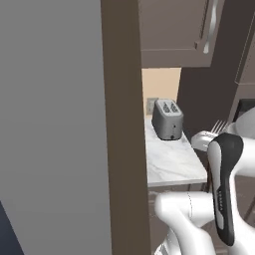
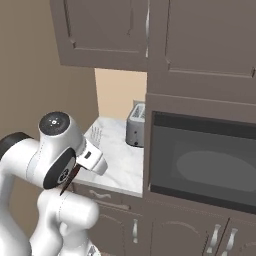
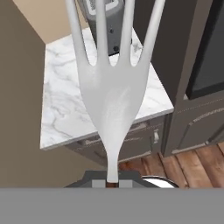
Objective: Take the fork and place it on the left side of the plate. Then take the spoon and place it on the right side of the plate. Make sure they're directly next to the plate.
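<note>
Left base view: the tool (image 1: 209,138) sits at the right edge, mostly hidden behind the arm's dark-banded wrist. Thin pale tines of the fork (image 1: 219,127) stick up and to the right past the wrist, in the air beyond the right edge of the marble worktop (image 1: 172,164). A grey toaster (image 1: 167,119) stands at the back of the worktop, close to the wall. A tall grey panel (image 1: 122,124) blocks the left half of the scene.

Right base view: the tool (image 2: 95,142) points toward the worktop (image 2: 117,160) from the left. The fork (image 2: 95,134) shows as a few fine pale tines above the worktop's left edge, raised off the surface. The toaster (image 2: 135,124) stands at the back right corner, just beside the dark oven (image 2: 202,160) built into the cabinets.

Hand view: the fork (image 3: 111,96) runs straight up from the tool (image 3: 113,183), four tines spread at the top. The jaws are clenched on the thin end of its handle. Behind it lie the worktop (image 3: 61,105), the toaster (image 3: 114,26) and a wooden floor (image 3: 175,162).
</note>
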Controlling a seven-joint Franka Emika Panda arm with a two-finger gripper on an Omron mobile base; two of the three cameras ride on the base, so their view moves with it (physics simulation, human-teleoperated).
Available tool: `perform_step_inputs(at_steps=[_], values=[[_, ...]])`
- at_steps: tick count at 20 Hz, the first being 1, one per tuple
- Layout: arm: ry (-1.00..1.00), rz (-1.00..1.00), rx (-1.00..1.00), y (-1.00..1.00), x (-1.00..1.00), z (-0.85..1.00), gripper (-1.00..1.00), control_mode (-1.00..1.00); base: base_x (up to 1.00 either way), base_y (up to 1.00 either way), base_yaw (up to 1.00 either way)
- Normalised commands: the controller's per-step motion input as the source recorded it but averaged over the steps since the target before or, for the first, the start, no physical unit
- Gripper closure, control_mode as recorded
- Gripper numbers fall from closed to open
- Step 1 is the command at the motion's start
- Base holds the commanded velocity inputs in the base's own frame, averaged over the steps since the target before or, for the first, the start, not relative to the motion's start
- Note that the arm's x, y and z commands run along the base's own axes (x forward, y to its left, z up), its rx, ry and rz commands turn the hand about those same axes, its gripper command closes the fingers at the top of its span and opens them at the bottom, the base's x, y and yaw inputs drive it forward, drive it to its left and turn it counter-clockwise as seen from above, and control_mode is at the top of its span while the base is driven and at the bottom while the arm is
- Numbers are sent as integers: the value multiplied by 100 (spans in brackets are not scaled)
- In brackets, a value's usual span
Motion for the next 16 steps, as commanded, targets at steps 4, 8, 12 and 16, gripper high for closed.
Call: perform_step_inputs(at_steps=[4, 8, 12, 16], values=[[0, 0, 0, 0, 0, 0, 100, 100, -65, 0, 0], [0, 0, 0, 0, 0, 0, 100, 100, -80, 0, 0], [0, 0, 0, 0, 0, 0, 100, 100, -90, 0, 3], [0, 0, 0, 0, 0, 0, 100, 100, -94, 0, 3]])
